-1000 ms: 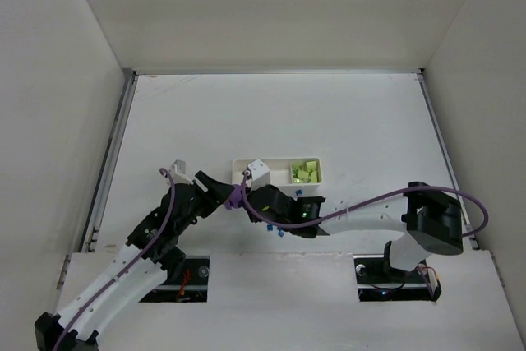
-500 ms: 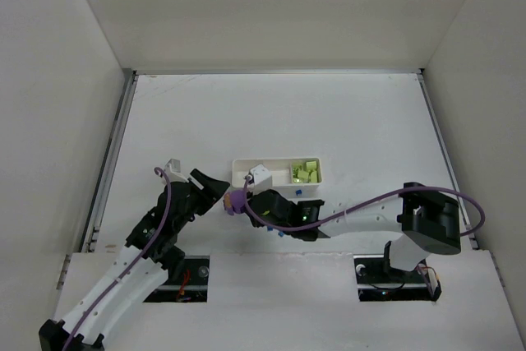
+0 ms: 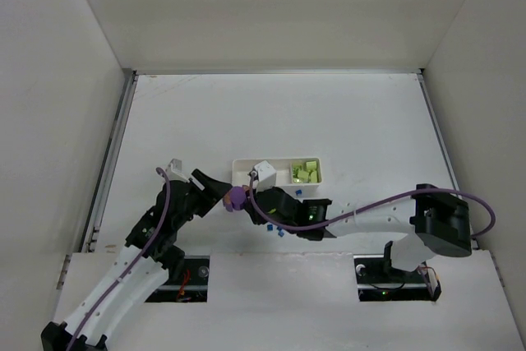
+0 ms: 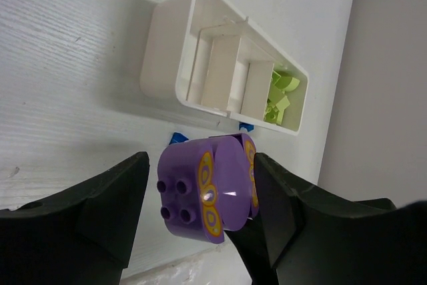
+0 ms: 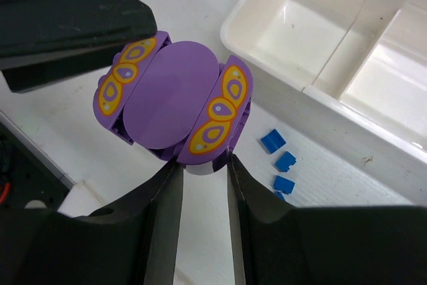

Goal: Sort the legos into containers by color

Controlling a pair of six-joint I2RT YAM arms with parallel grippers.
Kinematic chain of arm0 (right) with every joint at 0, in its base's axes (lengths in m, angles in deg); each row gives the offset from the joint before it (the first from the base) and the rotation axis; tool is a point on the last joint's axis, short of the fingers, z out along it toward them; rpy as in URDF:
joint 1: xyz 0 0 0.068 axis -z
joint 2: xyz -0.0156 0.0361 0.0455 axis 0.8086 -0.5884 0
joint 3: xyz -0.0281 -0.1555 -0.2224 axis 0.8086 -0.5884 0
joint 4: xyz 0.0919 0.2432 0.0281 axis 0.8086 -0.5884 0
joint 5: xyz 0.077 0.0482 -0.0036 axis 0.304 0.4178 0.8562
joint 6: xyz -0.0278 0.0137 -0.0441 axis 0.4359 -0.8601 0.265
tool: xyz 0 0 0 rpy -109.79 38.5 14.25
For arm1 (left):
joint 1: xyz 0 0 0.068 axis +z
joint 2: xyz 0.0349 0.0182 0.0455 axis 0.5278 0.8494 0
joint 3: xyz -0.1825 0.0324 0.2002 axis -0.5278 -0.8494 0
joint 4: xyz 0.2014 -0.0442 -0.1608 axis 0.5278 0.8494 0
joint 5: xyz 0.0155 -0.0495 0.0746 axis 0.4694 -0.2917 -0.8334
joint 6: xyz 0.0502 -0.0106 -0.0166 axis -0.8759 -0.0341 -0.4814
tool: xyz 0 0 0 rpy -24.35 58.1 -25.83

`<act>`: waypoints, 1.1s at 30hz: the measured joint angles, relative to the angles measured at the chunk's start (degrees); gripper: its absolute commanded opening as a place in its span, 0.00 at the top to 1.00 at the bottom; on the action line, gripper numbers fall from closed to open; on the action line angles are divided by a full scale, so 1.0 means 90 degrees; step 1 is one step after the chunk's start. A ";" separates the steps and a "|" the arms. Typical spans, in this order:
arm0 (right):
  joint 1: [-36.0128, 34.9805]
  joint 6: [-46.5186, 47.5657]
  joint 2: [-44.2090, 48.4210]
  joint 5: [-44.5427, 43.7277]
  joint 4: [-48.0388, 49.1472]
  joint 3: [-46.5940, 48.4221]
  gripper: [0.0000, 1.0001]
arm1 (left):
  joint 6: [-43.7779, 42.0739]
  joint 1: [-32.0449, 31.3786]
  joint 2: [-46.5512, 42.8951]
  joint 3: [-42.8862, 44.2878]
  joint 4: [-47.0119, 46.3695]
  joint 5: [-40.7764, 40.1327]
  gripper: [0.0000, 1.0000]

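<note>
Just short of the white tray, the right gripper pinches the purple-and-orange piece by its edge while the left gripper straddles it, fingers open, apparently for a handover.

One long white tray, yellow-green pieces in its 3 o'clock compartment; one purple piece just off its 7 o'clock corner, between left gripper and right gripper; tiny blue bricks at 5 o'clock.

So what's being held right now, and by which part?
The purple-and-orange lego is pinched at one edge by the right gripper; the left gripper only straddles it, jaws open.
</note>
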 measured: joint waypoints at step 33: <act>0.0187 -0.0270 -0.0155 -0.0083 0.1018 -0.0002 0.61 | 0.1625 0.0731 -0.0124 -0.0634 -0.1183 0.1474 0.85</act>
